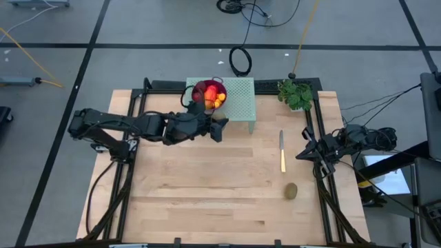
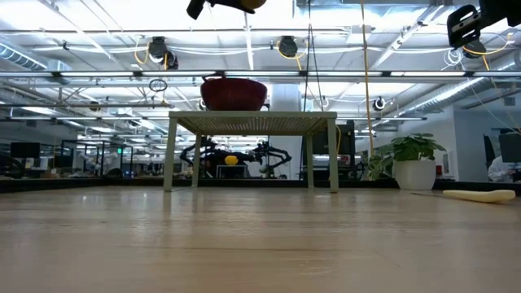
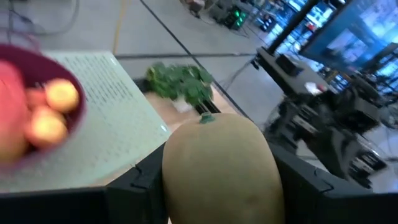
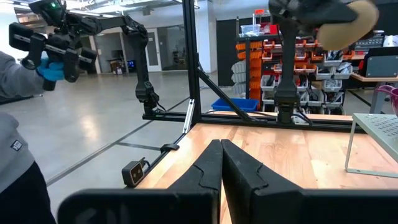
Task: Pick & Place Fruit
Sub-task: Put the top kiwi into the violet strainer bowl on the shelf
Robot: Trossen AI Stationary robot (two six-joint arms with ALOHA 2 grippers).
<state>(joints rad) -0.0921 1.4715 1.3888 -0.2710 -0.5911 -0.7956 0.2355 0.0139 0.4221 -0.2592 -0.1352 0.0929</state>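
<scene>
From the high view, the left gripper [image 1: 219, 129] hangs beside the purple bowl [image 1: 209, 90], which sits on a pale green perforated stand [image 1: 238, 103] at the table's [image 1: 207, 200] far edge. The bowl holds red and orange fruit [image 1: 214, 96]. A second brown-green oval [image 1: 291, 191] lies alone near the right edge, just past the yellow-handled knife [image 1: 282, 153]. A potted plant [image 1: 296, 94] stands at the far right corner. The right gripper [image 1: 305, 154] waits at the right edge. The table's middle and near side are open wood.

In the low view, the stand [image 2: 252, 122] carries the bowl [image 2: 234, 92]; the plant [image 2: 413, 159] and knife [image 2: 480, 194] lie to the right.

In the left wrist view, the gripper's fingers [image 3: 140, 183] are partly spread, clamped on a brown-green oval fruit [image 3: 221, 168], with the bowl [image 3: 37, 115] close beside.

In the right wrist view, that gripper [image 4: 221, 163] is fully closed and empty above the table. A person's grey sleeve [image 4: 15, 143] shows at the side. No writing is readable.
</scene>
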